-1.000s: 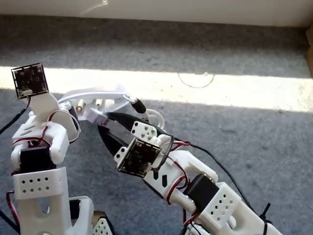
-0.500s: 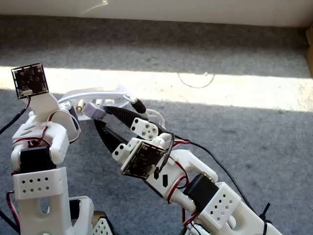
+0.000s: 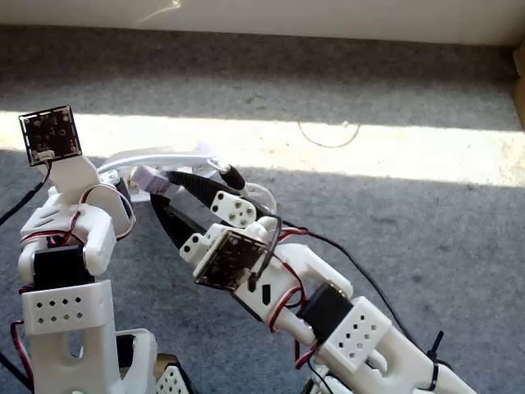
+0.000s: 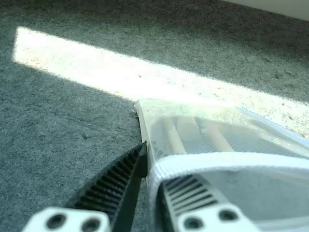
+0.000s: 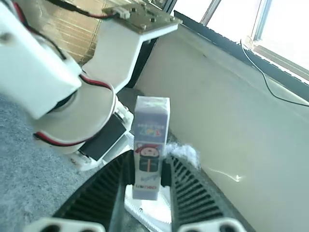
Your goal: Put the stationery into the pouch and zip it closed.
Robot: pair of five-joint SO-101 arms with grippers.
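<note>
A clear mesh pouch (image 3: 176, 158) with a white rim lies on the grey carpet beside the left arm (image 3: 66, 238). In the left wrist view my left gripper (image 4: 152, 169) is shut on the pouch's (image 4: 217, 140) white edge, and pale pens (image 4: 174, 135) show through the mesh. My right gripper (image 3: 160, 190) is shut on a small lavender eraser box (image 3: 148, 178), held just above the near side of the pouch. In the right wrist view the box (image 5: 151, 140) stands upright between the black fingers (image 5: 181, 179), with the left arm's white body behind it.
A sunlit band (image 3: 369, 152) crosses the carpet, with a thin wire loop (image 3: 328, 135) lying in it. A dark part of the strap sticks out at the pouch's right. A pale wall base (image 3: 328, 16) runs along the far edge.
My right gripper has carried the eraser box up and to the left, closer to the pouch and the left arm. The left arm has stayed still.
</note>
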